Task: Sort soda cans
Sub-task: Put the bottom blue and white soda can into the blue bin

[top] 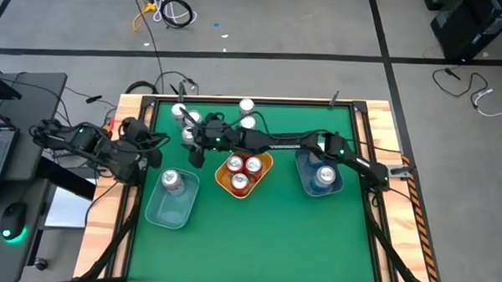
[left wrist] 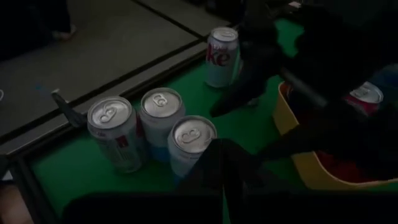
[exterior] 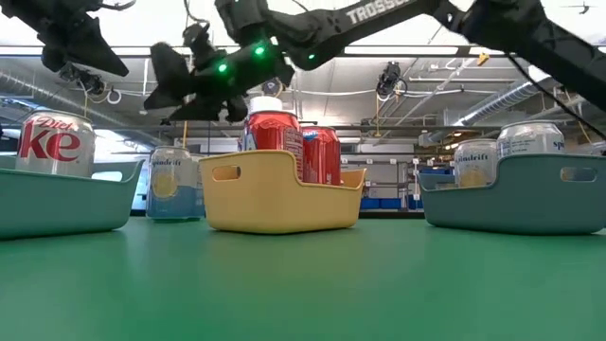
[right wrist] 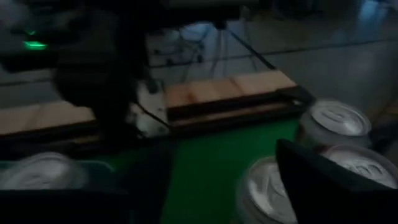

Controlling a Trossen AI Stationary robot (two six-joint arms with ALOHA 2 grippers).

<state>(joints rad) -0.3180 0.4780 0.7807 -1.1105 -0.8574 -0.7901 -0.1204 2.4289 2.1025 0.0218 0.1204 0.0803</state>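
Green table (top: 256,233) — contents, seen from above.

Yellow bin (top: 244,175), centre: three red soda cans (top: 242,170), upright, packed together.

Left translucent bin (top: 173,200): one silver Diet Coke can (top: 173,181), upright at the bin's far end; the low view shows its lettering.

Right blue-grey bin (top: 319,174): silver-topped cans (top: 326,175), two showing above the rim in the low view.

Loose cans, far-left part of the table: a cluster of three (left wrist: 155,127) standing just beside one another. Further loose cans (top: 248,114) stand near the far edge, centre.

Right gripper (top: 196,147) — arm stretched across the table over the yellow bin, raised above the loose cluster. Fingers spread apart, nothing between them, as the low view shows.

Left gripper (top: 154,150) — at the table's left edge, near the same cluster; its fingers are closed.
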